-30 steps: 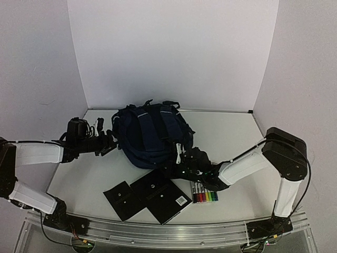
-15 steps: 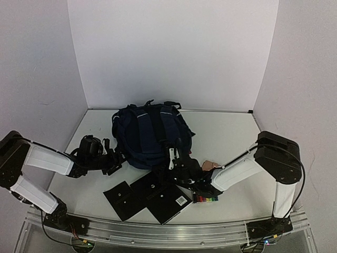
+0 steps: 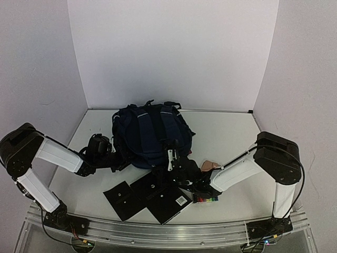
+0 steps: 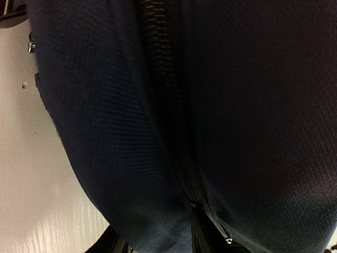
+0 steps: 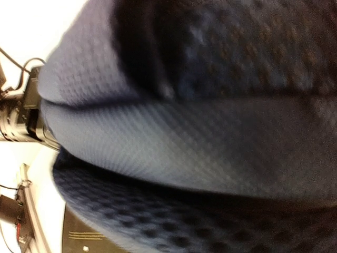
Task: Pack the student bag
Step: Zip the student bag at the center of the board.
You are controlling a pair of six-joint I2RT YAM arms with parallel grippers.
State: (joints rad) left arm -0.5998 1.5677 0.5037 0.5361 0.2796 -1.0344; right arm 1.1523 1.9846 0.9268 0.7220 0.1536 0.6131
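1. Step in hand: the arms are preparing the student bag (image 3: pixel 152 134) for opening. Nothing appears to be packed yet. 2 black notebooks (image 3: pixel 163 196) and a pack of coloured markers (image 3: pixel 206 199) are lying on the counter (image 3: pixel 231 137), just in front of the bag.

2. Location: the bag is lying in the middle of the counter, between the 2 arms. The nearest notebook is touching or slightly overlapping its near edge.

3. Orientation: the bag is lying flat with its strap side facing up. Its carry handle is pointing toward the back wall and its base toward the arms. The long axis is running far to near, leaning slightly to the right at the near end.

4. Left tool (image 3: pixel 120 157): it is pressing against the bag's near-left flank. The left wrist view is showing mostly navy fabric and a zipper (image 4: pixel 168 105) that looks closed along the visible run. The jaws are partly open; whether they are still closing cannot be told.

5. Right tool (image 3: pixel 176 163): it is sitting at the bag's near edge with its jaws fully closed. The right wrist view is filled with blurred fabric, so a pinch on the fabric cannot be confirmed.

6. Next move, as judged: 1 tool is needed to hold the fabric taut. The other must locate the zipper pull and draw it along the track. Soft fabric is likely to bunch if unsupported.
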